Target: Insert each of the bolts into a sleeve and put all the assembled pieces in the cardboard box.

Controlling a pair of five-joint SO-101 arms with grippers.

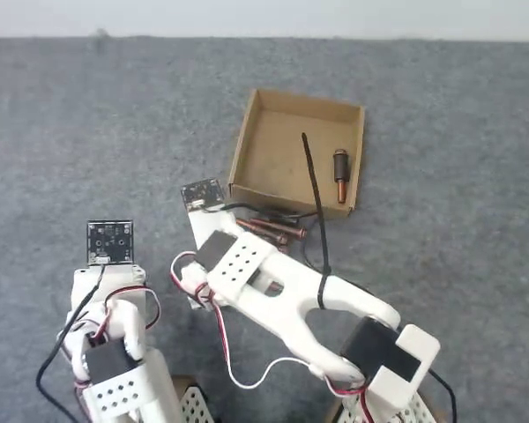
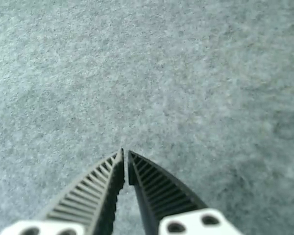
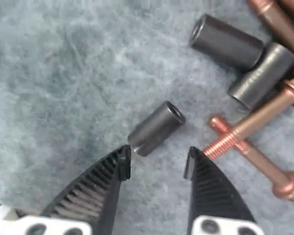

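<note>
A table (image 1: 441, 291) covered in grey, carpet-like fabric is seen from above, with two white arms at its near edge. An open, square cardboard box (image 1: 247, 141) sits toward the middle. Inside it lies one assembled piece (image 1: 341, 175), a copper-coloured bolt with a dark sleeve over one end, close to the box's right-hand wall. Just outside the box's near wall lies a small cluster of loose bolts (image 1: 273, 229), long, slim and copper-coloured.

The right tool (image 3: 157, 164) is partly open and holds nothing. A short dark-grey sleeve (image 3: 157, 128), a hollow cylinder lying on its side, rests just beyond the gap between the ribbed black tips, with its near end close to one tip. Two more sleeves (image 3: 228, 41) lie close together farther off. Beside them are two crossed bolts (image 3: 257, 122) with threaded ends and round heads.

The left tool (image 2: 125, 159) is closed to a narrow slit, holds nothing, and hangs over bare fabric.
</note>
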